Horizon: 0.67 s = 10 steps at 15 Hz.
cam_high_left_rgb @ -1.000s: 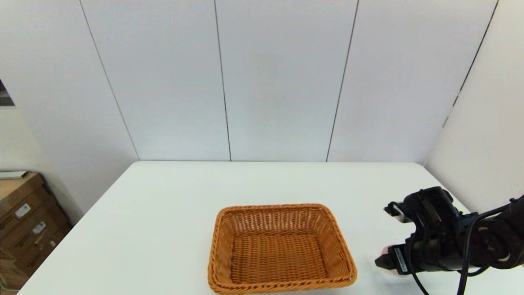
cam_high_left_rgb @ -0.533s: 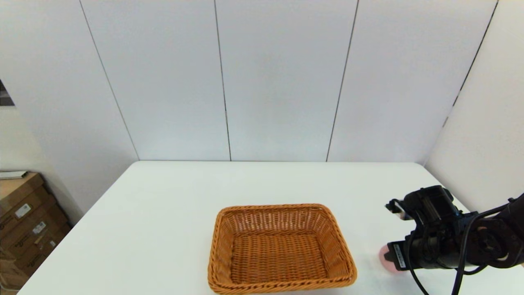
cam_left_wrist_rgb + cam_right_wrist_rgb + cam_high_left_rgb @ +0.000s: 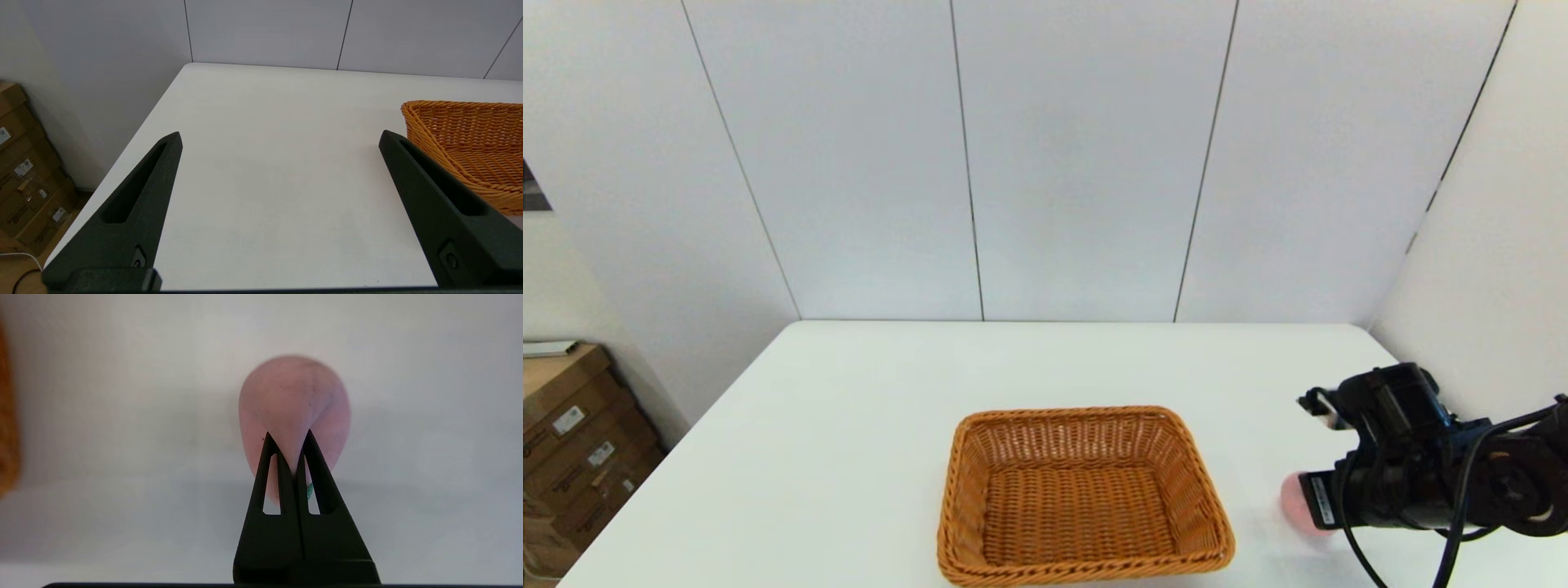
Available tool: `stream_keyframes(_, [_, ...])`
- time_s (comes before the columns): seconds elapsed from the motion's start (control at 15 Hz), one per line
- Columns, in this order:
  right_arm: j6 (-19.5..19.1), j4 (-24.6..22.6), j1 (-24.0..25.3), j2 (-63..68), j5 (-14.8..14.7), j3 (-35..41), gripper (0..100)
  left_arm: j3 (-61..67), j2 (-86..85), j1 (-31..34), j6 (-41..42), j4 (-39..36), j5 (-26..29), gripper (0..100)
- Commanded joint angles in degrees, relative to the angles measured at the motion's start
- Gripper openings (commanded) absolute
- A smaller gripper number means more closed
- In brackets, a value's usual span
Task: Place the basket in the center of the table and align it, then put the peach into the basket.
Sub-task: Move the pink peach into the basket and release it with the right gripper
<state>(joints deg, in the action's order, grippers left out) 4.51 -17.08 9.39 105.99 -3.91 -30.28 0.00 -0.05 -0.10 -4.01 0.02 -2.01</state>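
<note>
Right gripper point(image 3: 1308, 505), in the head view, sits low over the table point(image 3: 866, 425) just right of the basket point(image 3: 1082, 498), fingers pinched on the peach point(image 3: 1292, 503); the basket's long axis runs left to right. Left gripper point(image 3: 280, 139), in its wrist view, hangs spread and idle beside the basket point(image 3: 470, 139). Right wrist view shows the peach point(image 3: 294, 404) squeezed, elongated away from the camera; judged step: carry, needing lift over the rim.
</note>
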Motion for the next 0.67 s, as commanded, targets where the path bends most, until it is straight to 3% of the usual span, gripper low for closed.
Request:
stream_keyframes(0.07, [0.7, -1.9, 9.2, -18.4, 0.0, -6.9, 0, 0.0, 0.0, 0.0, 0.1, 0.0, 0.0, 100])
stream_keyframes(0.33, [2.2, 5.5, 24.2, -18.3, 0.0, -15.3, 0, 0.0, 0.0, 0.0, 0.2, -0.1, -0.1, 100])
stream_keyframes(0.4, [2.3, 5.5, 26.8, -15.4, -0.1, -16.6, 0, 0.0, 0.0, 0.0, 0.2, -0.1, -0.1, 100])
stream_keyframes(0.67, [1.9, 5.2, 31.2, -6.6, -0.1, -18.6, 0, 0.0, 0.0, 0.0, 0.0, -0.1, -0.1, 100])
